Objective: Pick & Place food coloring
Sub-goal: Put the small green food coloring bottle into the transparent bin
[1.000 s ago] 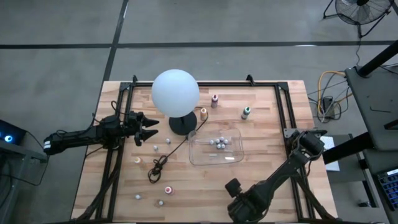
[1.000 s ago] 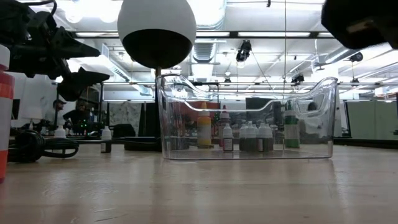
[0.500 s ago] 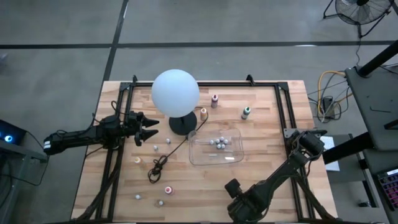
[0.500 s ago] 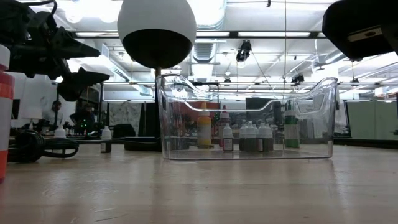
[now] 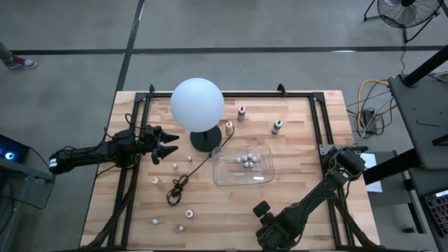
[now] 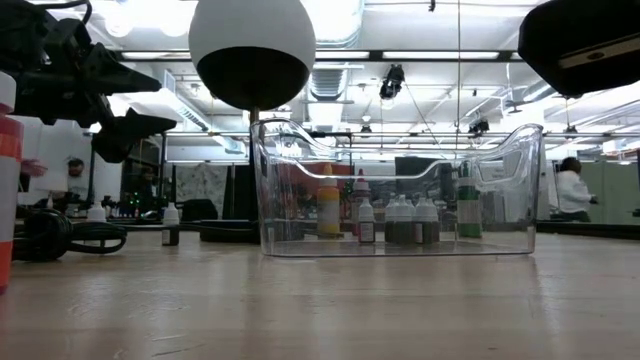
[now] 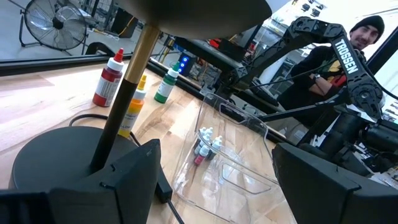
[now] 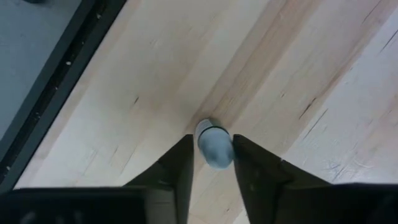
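Note:
Several tiny food coloring bottles [image 5: 246, 161] stand inside the clear tray [image 5: 260, 176]. Others stand scattered on the wooden table: a purple [image 5: 241, 112], a green [image 5: 277, 126] and a yellow one [image 5: 229, 127] at the far side, and small ones [image 5: 189, 213] near the front. My right gripper [image 8: 211, 148] points down at the table's near edge, shut on one pale-capped bottle [image 8: 213, 142]; in the high view my right arm [image 5: 280, 222] hides it. My left gripper [image 5: 165, 145] stands open and level, left of the lamp base [image 5: 205, 138]. My right gripper pinches the pale-capped bottle at its cap [image 8: 214, 149] between its two fingertips [image 8: 184, 157], coming from above and pointing down. The bottle stands roughly upright between them. I cannot tell whether its base is on the wood.
A white globe lamp [image 5: 197, 103] stands at the middle far side, its black cable [image 5: 178, 187] coiled on the wood. Black frame rails [image 5: 129, 175] run along the table's sides. People show in the room beyond the table.

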